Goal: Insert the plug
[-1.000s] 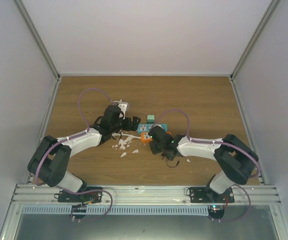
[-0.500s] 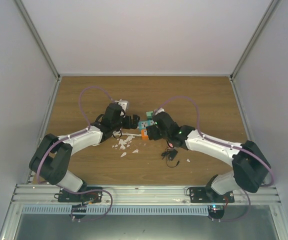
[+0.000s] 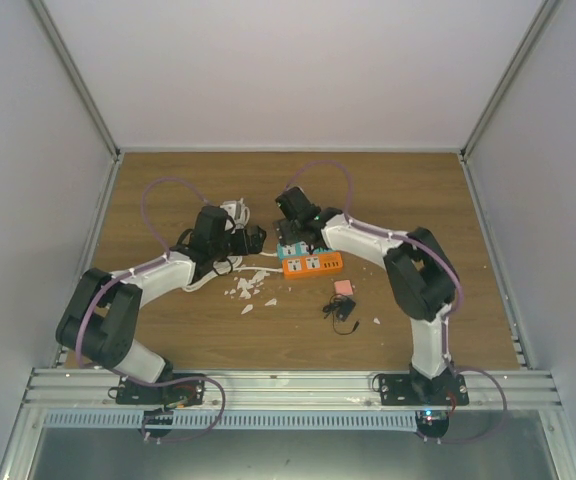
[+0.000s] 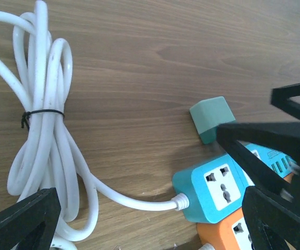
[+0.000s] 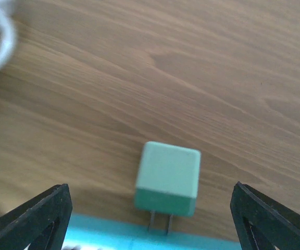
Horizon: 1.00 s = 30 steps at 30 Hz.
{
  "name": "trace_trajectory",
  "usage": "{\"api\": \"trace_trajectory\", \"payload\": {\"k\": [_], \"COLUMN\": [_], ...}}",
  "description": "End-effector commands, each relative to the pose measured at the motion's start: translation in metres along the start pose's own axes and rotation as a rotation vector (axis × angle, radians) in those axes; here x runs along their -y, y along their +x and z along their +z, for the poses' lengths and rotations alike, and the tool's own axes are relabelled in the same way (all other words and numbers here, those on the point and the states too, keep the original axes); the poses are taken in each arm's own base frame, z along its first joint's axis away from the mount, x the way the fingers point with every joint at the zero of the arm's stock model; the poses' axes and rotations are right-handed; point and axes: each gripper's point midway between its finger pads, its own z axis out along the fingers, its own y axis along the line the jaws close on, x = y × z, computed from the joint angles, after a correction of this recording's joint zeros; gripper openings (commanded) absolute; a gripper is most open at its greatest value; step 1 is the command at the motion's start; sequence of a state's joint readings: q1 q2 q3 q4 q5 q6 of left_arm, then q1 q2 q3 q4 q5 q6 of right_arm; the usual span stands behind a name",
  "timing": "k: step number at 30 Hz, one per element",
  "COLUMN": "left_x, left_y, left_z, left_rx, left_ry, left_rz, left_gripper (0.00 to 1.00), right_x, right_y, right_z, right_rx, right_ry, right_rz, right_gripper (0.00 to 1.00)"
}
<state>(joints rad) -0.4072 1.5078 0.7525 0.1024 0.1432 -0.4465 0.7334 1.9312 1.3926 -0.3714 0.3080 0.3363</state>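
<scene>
The plug (image 5: 168,178) is a small green cube lying on the wood, its two prongs aimed at the edge of the teal power strip (image 5: 139,240). My right gripper (image 5: 152,208) hangs open over it, one finger on each side and neither touching. The left wrist view shows the plug (image 4: 211,119) beside the teal strip (image 4: 217,185), and the orange strip (image 4: 233,234) just below. My left gripper (image 4: 150,208) is open and empty above the strip's white cord. From above, the right gripper (image 3: 288,228) hides the plug, and the left gripper (image 3: 256,238) faces it.
A tied coil of white cable (image 4: 40,130) lies left of the strips. White scraps (image 3: 248,290) litter the wood near the orange strip (image 3: 311,264). A small pink block (image 3: 344,288) and a black adapter with a cord (image 3: 340,310) lie toward the front.
The right arm swung from the near side of the strips to the far side, over the plug, and its jaws opened. The pink block now lies uncovered. The left gripper shifted slightly left.
</scene>
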Motion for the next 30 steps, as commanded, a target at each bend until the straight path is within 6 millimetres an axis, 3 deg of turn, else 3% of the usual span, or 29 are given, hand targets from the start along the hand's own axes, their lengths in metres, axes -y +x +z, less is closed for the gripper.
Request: {"api": "trace_trajectory", "payload": {"k": [1, 8, 19, 25, 26, 30], "left_x": [0.012, 0.013, 0.014, 0.013, 0.013, 0.014], "left_y": [-0.016, -0.014, -0.012, -0.011, -0.011, -0.011], "left_z": [-0.008, -0.007, -0.003, -0.001, -0.001, 0.000], "left_rx": [0.057, 0.046, 0.031, 0.026, 0.026, 0.024], "left_ry": [0.074, 0.085, 0.091, 0.088, 0.087, 0.090], "left_rz": [-0.023, -0.022, -0.019, -0.017, -0.016, -0.012], "left_gripper": [0.99, 0.99, 0.99, 0.99, 0.99, 0.99], "right_x": [0.020, 0.023, 0.020, 0.026, 0.027, 0.028], "right_y": [0.007, 0.018, 0.040, 0.044, 0.044, 0.034], "right_z": [0.034, 0.058, 0.058, 0.059, 0.058, 0.054], "right_rx": [-0.078, -0.110, -0.147, -0.158, -0.157, -0.116], "right_ry": [0.039, 0.007, -0.045, -0.052, -0.053, -0.060], "right_rz": [-0.001, 0.020, 0.016, 0.024, 0.025, 0.015], "right_gripper": [0.84, 0.70, 0.60, 0.30, 0.21, 0.08]}}
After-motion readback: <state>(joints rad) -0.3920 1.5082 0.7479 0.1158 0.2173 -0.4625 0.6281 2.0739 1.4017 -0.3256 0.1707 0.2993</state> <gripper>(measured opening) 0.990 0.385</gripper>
